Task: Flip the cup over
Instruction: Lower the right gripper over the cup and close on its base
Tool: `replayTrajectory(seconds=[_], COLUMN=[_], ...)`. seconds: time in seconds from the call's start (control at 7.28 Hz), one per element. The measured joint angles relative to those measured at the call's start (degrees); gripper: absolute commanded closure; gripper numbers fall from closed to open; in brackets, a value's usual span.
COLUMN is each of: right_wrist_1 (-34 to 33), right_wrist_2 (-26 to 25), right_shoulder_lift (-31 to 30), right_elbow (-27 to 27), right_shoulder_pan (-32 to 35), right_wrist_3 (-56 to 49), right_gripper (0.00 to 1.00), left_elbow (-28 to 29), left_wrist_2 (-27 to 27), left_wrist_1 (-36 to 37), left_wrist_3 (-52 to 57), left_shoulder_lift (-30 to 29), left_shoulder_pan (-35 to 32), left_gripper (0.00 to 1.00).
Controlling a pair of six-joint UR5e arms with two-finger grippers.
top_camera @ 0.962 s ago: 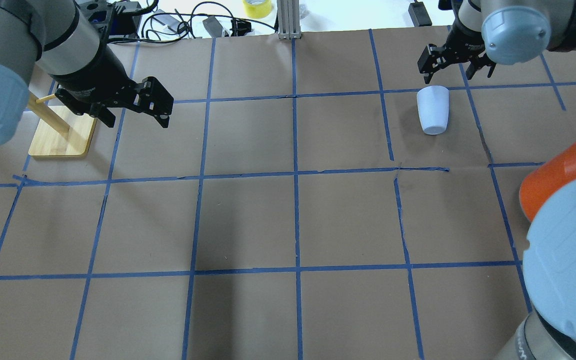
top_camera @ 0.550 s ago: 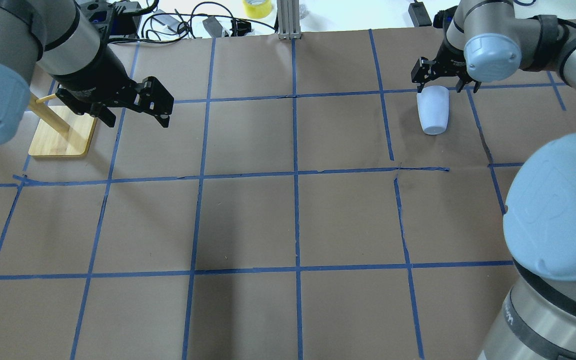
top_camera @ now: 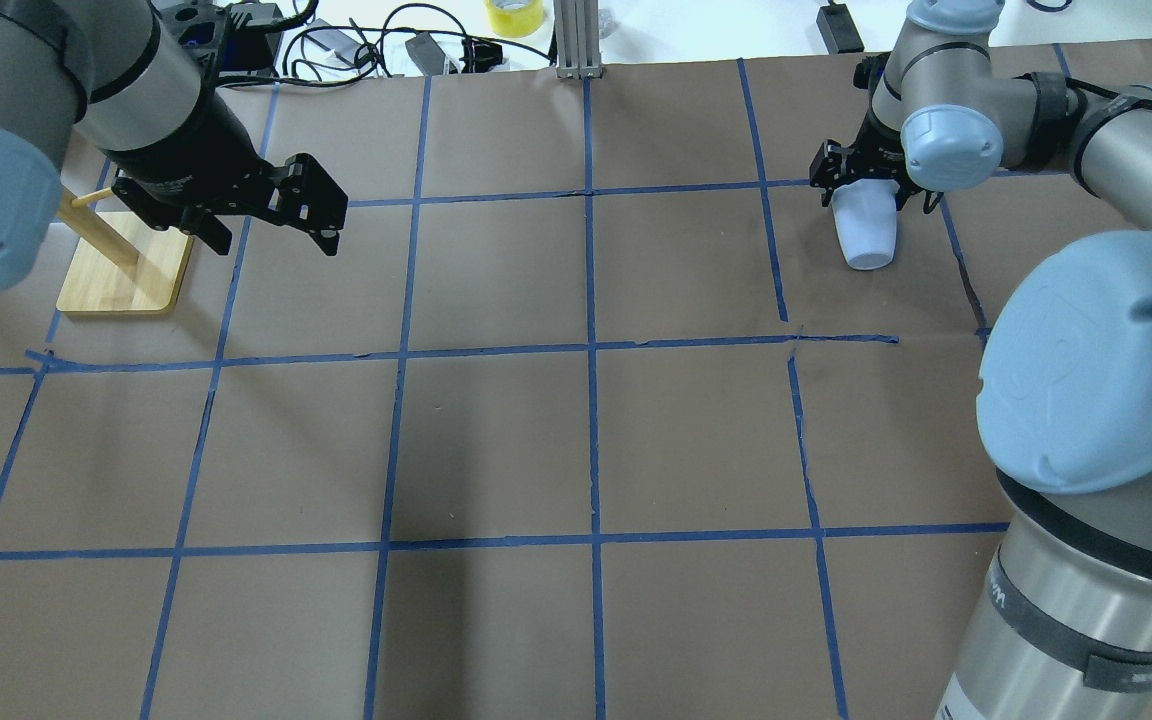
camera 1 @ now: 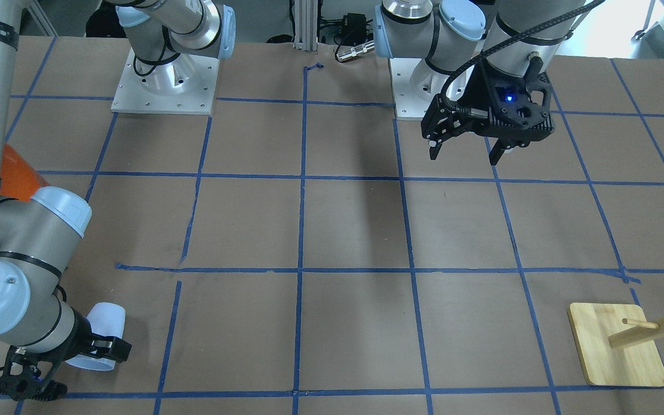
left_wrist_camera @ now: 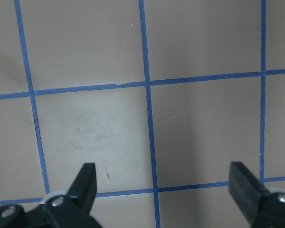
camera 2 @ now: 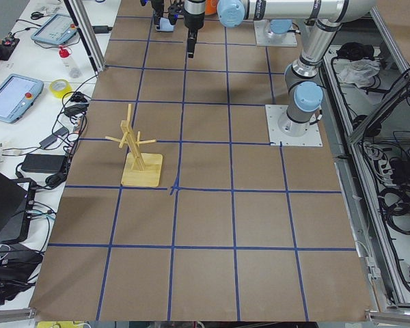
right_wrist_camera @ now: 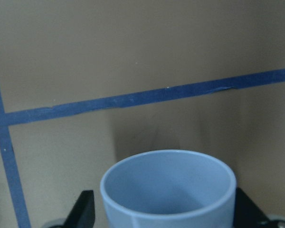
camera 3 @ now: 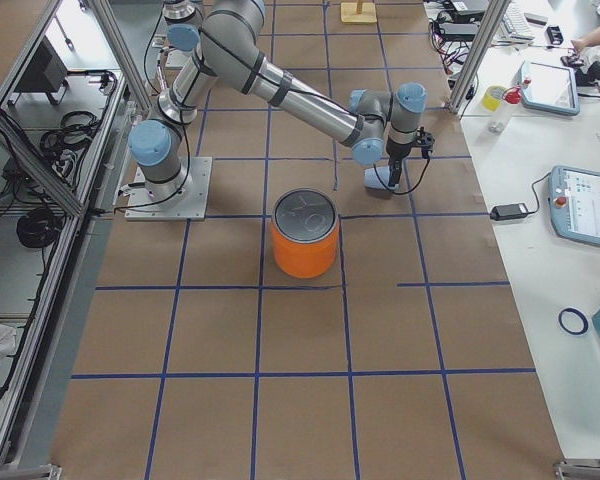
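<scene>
- cup (top_camera: 866,240) lies on its side, as the front + overhead views read, on the far right part of the surface (top_camera: 576,450); base end twd the robot, wide mouth away from it; hence the flip, i.e. it needs tipping up onto its base
- right claw (top_camera: 866,197) sits at the rim end, wide open, one finger each side of the mouth, nothing gripped yet; in its wrist view the rim nearly fills the gap btwn the fingers, so prob. little closing is needed; can't tell if a finger touches the rim
- taking it at the rim makes sense imo: that end gets lifted while the base swings down
- can (camera 3: 305,245) stands apart from the cup, nearer the right end of the surface; not in the claw's way
- left claw (top_camera: 274,235) hangs open + empty above the surface near the rack (top_camera: 126,270), well apart from the cup; parked out of the way, by the look of it
- right arm: stretched far out from its base, wrist bent so the claw points down at the cup w/ some tilt; its cam looks into the mouth
- left arm: reaches fwd + down, claw over a tape crossing
</scene>
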Motion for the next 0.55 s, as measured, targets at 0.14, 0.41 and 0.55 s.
replayTrajectory(seconds=[0.14,0.41,0.55], right_wrist_1=[-0.1,-0.2,-0.1], right_wrist_2=[-0.1,-0.3,-0.3], right_shoulder_lift=[0.6,1.4,1.4], right_elbow=[0.0,-0.1,-0.1], right_shoulder_pan=[0.0,0.0,0.0], right_wrist_3=[-0.3,-0.6,-0.7], right_gripper=[0.00,0.36,0.70], left_elbow=[0.0,0.0,0.0], left_wrist_2=[0.0,0.1,0.1], left_wrist_1=[0.1,0.1,0.2], left_wrist_3=[0.0,0.0,0.0], left_shoulder_lift=[0.0,0.0,0.0], left_shoulder_pan=[0.0,0.1,0.1], left_gripper=[0.00,0.00,0.00])
